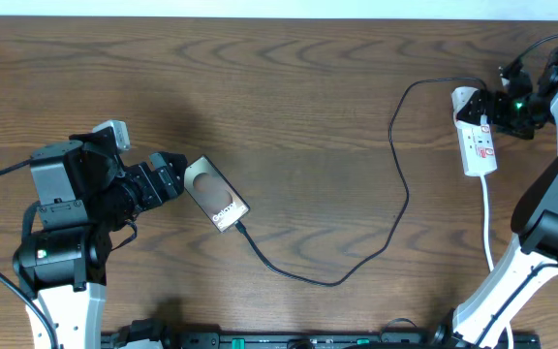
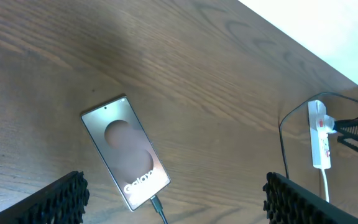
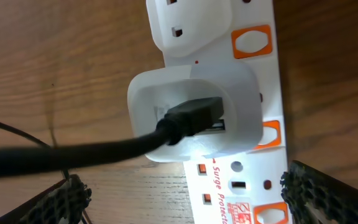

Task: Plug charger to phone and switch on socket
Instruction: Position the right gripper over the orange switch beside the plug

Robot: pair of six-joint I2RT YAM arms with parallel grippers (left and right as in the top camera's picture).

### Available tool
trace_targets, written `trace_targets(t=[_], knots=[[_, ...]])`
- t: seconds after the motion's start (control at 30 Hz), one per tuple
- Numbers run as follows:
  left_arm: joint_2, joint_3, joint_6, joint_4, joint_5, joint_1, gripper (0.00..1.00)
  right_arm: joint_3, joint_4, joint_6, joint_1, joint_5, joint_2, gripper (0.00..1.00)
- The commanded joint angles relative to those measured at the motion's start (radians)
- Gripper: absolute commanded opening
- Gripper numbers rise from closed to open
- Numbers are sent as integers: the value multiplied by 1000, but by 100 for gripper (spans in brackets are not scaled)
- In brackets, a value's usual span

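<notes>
The phone lies flat on the wooden table, screen up, also in the left wrist view. The black charger cable has its plug tip in the phone's lower end and loops right to a white adapter seated in the white socket strip. My left gripper is open and empty just left of the phone. My right gripper is open, its fingers straddling the strip close above the adapter. The strip also shows far right in the left wrist view.
The strip's white cord runs toward the front edge beside the right arm's base. Orange switches line the strip's right side. The cable's loop crosses the table middle.
</notes>
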Motion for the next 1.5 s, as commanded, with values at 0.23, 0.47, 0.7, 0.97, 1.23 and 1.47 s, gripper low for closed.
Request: trace_targets(t=[0.23, 0.47, 0.7, 0.97, 1.23, 1.47], knots=[[1, 3, -2, -11, -13, 1, 89, 3, 5, -2, 32, 3, 55, 99], [1, 3, -2, -11, -13, 1, 89, 3, 10, 13, 33, -1, 87, 99], [1, 3, -2, -11, -13, 1, 89, 3, 13, 21, 41, -5, 89, 99], [1, 2, -2, -18, -13, 1, 89, 3, 31, 21, 42, -17, 89, 99], [1, 1, -2, -25, -13, 1, 89, 3, 52, 20, 48, -47, 89, 99], [1, 1, -2, -25, -13, 1, 89, 3, 58, 21, 61, -50, 89, 99]])
